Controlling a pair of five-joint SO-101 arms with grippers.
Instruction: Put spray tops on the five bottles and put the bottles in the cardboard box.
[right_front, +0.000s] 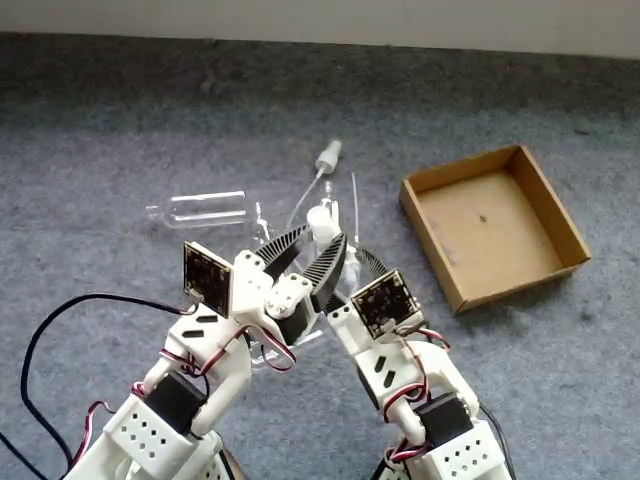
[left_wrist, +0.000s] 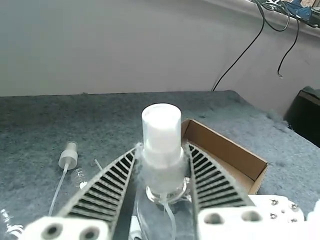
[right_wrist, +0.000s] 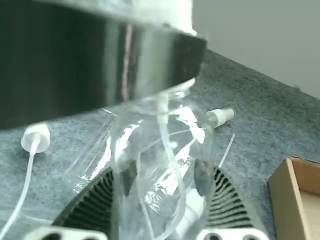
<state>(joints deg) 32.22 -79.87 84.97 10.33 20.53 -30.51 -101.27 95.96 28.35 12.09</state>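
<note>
The bottle (right_wrist: 150, 150) I am fitting is clear. It is pinched round its body by my right gripper (right_wrist: 162, 177), whose ribbed fingers (right_wrist: 227, 200) press on it from both sides, and I hold it just ahead of my two arms. Inside it a thin dip tube (right_wrist: 167, 135) runs down from the neck. On that neck sits the white spray top (left_wrist: 161, 132), and my left gripper (left_wrist: 162, 152) is closed on it, one finger against each side of its collar. The cardboard box (right_front: 490, 235) stands on the grey carpet (right_front: 120, 130) well off to my right. Its brown floor shows one small dark speck. A second bottle (right_front: 200, 210), also clear, lies on its side beyond my left arm, and a loose spray top (right_front: 328, 155) lies farther out with its tube trailing back toward me. From above, my fingers and wrists cover most of the held bottle. In the right wrist view its lower end is cut off, and a dark finger of my left gripper crosses above its neck. I cannot tell whether the spray top is fully seated.
</note>
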